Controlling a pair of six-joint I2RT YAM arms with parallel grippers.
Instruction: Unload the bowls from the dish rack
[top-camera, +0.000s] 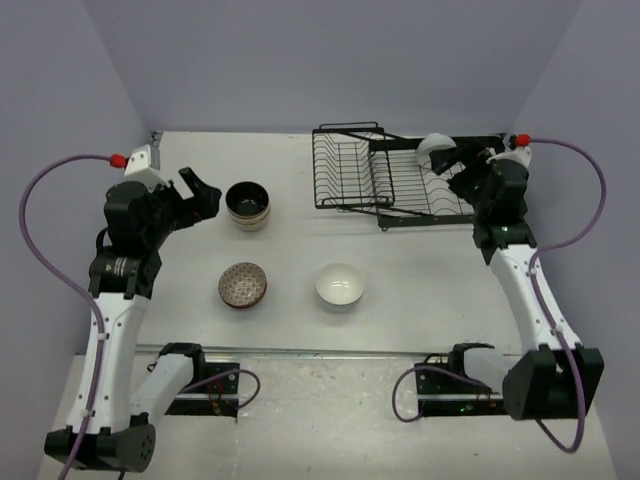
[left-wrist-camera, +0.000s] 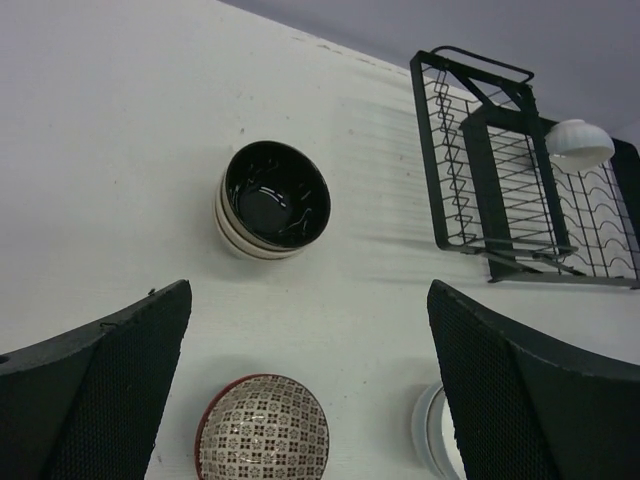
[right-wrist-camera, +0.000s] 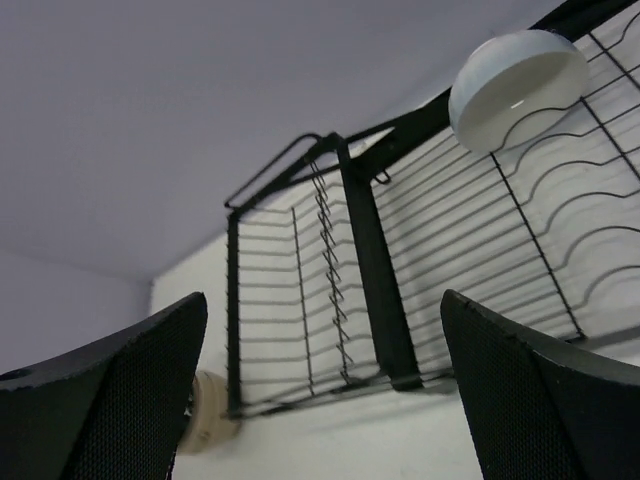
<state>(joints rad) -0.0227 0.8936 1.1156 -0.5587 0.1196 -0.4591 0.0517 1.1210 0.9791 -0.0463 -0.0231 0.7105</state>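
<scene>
Fingers (right-wrist-camera: 110, 400) of the right gripper (top-camera: 458, 168) gape wide, empty, beside the dish rack (top-camera: 345, 170); left gripper (top-camera: 203, 192) likewise. Next, probably: close on the white bowl (top-camera: 437, 150) racked far right.

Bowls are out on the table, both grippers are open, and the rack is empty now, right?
No, the dish rack is not empty: one white bowl sits in its wider section, as the right wrist view shows. The rest holds.

White arms (top-camera: 108, 340), black joints (top-camera: 125, 225), purple cables (top-camera: 80, 158)
</scene>
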